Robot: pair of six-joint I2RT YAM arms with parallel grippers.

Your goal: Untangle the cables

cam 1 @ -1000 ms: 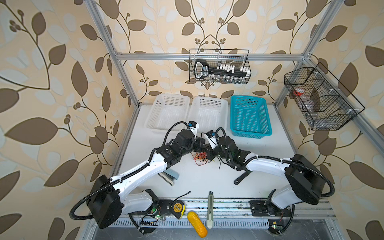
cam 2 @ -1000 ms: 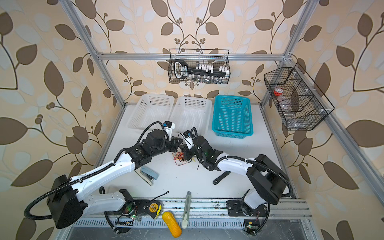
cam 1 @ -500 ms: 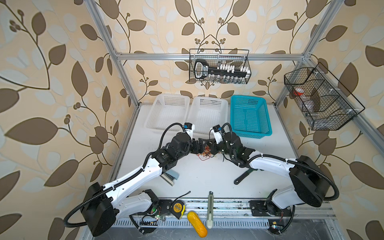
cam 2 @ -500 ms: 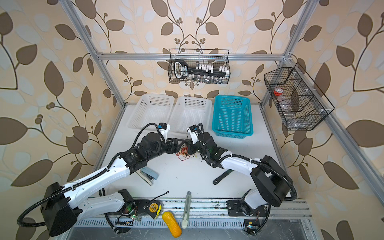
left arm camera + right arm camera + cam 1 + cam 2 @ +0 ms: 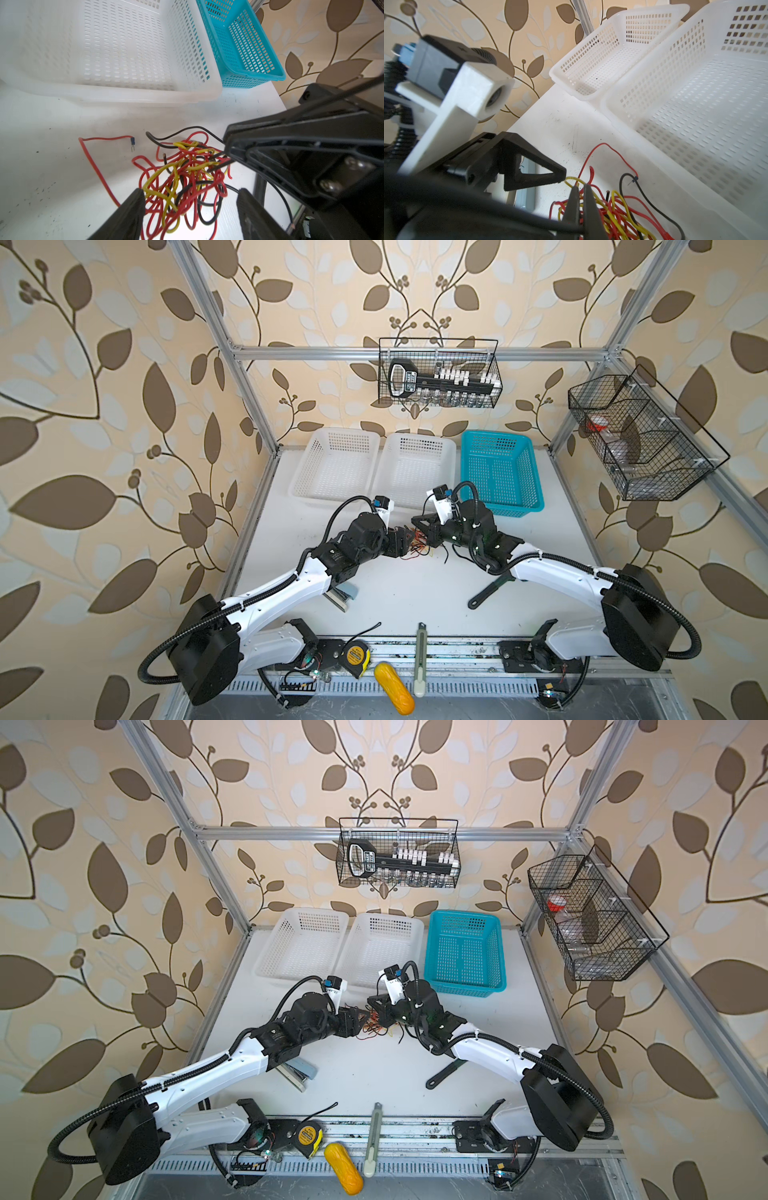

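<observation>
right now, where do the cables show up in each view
Top view: cables mid-table, just before the middle white basket.
Top view: cables, same spot.
Left wrist: cables inside the open left claw.
Right wrist: cables pinched by the shut right claw.
Shared landmark: that white basket, in all four.
</observation>
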